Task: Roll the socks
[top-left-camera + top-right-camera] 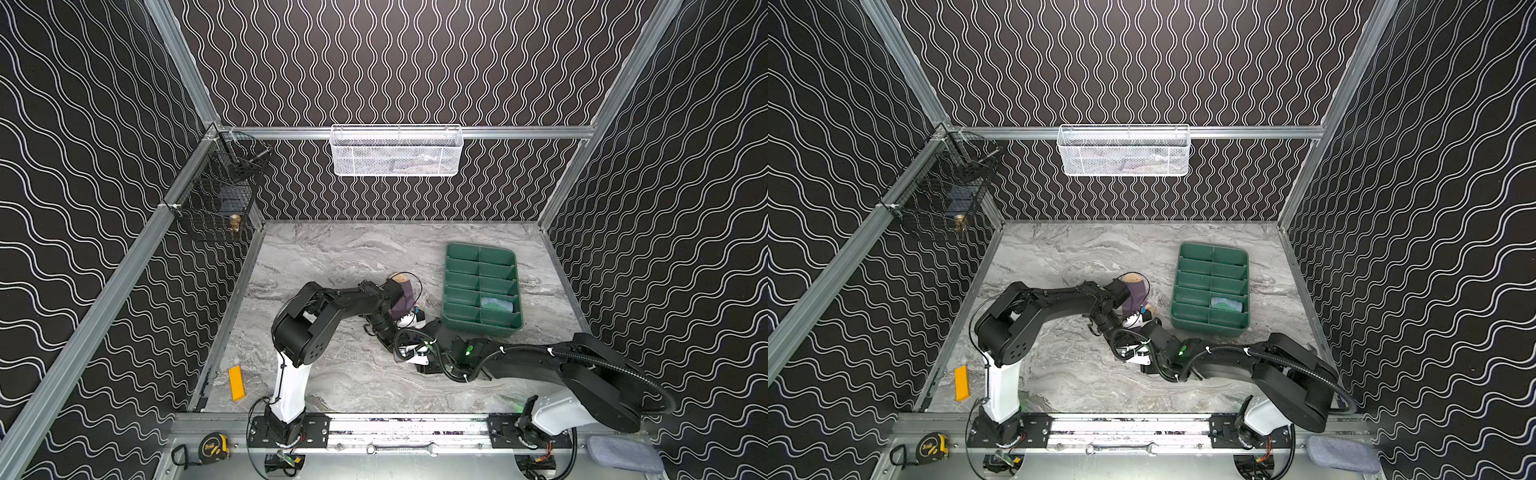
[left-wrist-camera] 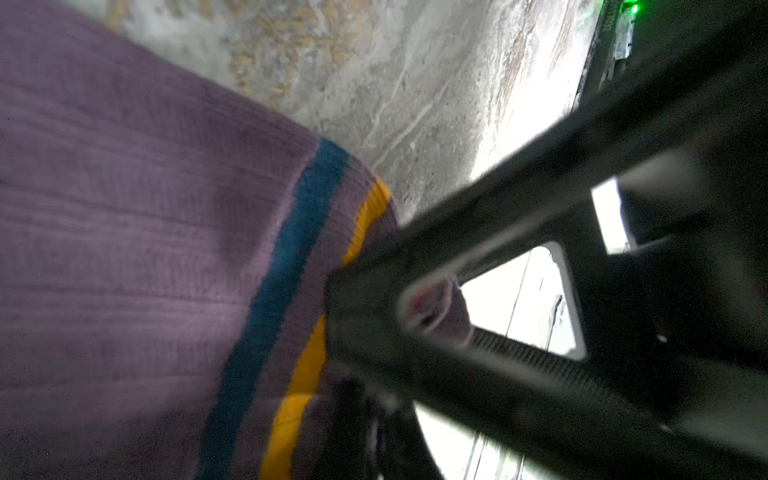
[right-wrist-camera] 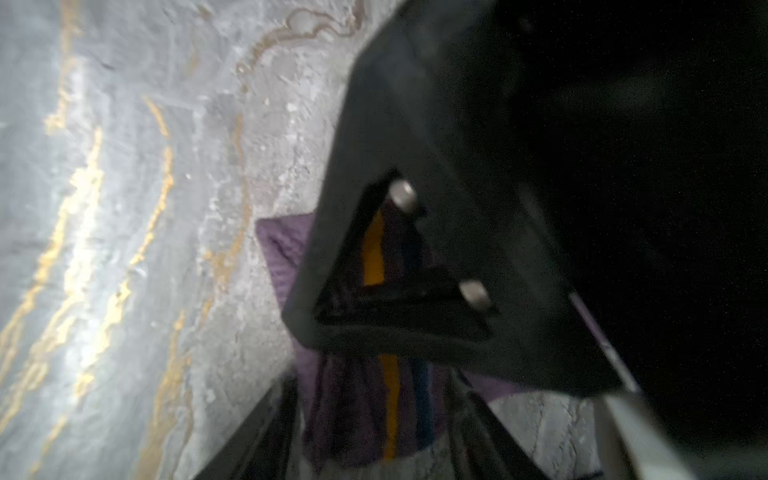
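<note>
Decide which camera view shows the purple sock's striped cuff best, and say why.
The left wrist view: the purple sock fills it, ribs and navy and orange stripes clear, left gripper pinching the cuff. The right wrist view shows only a dim, blocked strip; both top views show it small, partly covered.

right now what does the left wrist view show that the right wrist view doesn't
Only left wrist: the wide ribbed body of the purple sock, its cuff pinched in the shut left end effector. Only right wrist: the right end effector in front of the cuff, with the stripes seen through its finger's triangular opening. Both: the sock's orange and navy stripes and the marble table.
</note>
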Controlling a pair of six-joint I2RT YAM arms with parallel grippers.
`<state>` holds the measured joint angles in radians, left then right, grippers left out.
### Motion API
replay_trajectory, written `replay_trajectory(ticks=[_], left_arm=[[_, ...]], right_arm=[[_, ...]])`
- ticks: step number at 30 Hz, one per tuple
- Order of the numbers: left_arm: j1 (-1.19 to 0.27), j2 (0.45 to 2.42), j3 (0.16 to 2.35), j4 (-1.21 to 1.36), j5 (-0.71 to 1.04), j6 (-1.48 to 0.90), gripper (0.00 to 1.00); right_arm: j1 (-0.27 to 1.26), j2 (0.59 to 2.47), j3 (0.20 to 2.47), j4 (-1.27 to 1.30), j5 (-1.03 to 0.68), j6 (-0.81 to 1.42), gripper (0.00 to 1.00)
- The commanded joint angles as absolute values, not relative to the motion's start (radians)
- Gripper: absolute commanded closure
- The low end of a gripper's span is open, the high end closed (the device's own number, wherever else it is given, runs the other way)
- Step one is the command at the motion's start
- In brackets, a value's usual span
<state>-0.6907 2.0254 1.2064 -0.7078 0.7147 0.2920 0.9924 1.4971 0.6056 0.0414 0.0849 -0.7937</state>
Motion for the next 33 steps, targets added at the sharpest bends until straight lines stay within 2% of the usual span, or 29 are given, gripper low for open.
replay_trajectory(ticks=[1, 6, 9, 10, 13, 16, 19, 23, 30, 33], left_arm=[[-0.693, 2.051, 1.187, -0.732, 0.469, 0.285, 0.92], [-0.692, 2.037, 1.187, -0.727, 0.458, 0.28, 0.92], [-0.692, 2.019, 1.188, -0.724, 0.447, 0.275, 0.9], [-0.692, 2.012, 1.186, -0.721, 0.442, 0.273, 0.87], [-0.693, 1.976, 1.178, -0.708, 0.425, 0.258, 0.75], [-0.692, 1.909, 1.155, -0.68, 0.391, 0.241, 0.52], [-0.691, 1.803, 1.122, -0.641, 0.323, 0.212, 0.38], [-0.674, 1.633, 1.062, -0.591, 0.184, 0.156, 0.32], [-0.625, 1.285, 0.952, -0.539, -0.323, 0.04, 0.28], [-0.624, 1.14, 0.921, -0.515, -0.452, 0.049, 0.29]], right_arm=[[0.991, 1.517, 0.625, -0.018, 0.012, -0.776, 0.57], [0.993, 1.509, 0.632, -0.075, -0.01, -0.756, 0.85], [0.993, 1.51, 0.642, -0.112, -0.032, -0.749, 0.99], [0.993, 1.51, 0.645, -0.12, -0.034, -0.749, 1.0], [0.992, 1.52, 0.663, -0.156, -0.059, -0.749, 1.0], [0.985, 1.535, 0.689, -0.203, -0.103, -0.753, 1.0], [0.974, 1.545, 0.722, -0.261, -0.161, -0.756, 1.0], [0.953, 1.563, 0.767, -0.321, -0.229, -0.745, 1.0], [0.945, 1.596, 0.808, -0.381, -0.311, -0.738, 1.0], [0.936, 1.617, 0.821, -0.405, -0.329, -0.738, 1.0]])
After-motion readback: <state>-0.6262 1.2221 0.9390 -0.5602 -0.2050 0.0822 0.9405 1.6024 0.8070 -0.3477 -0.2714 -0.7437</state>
